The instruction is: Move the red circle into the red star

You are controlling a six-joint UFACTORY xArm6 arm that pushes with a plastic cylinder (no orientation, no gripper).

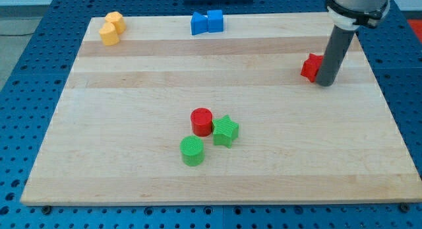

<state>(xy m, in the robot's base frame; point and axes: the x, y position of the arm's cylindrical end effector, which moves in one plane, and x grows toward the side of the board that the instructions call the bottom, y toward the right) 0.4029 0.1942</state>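
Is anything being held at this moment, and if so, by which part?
Nothing is held. My tip is a bare rod standing right beside the red star, on its right in the view. The red circle lies far off, untouched.

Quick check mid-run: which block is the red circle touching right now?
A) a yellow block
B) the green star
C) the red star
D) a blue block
B: the red circle sits against the green star near the board's middle, while the red star is far off at the view's right, beside my tip.
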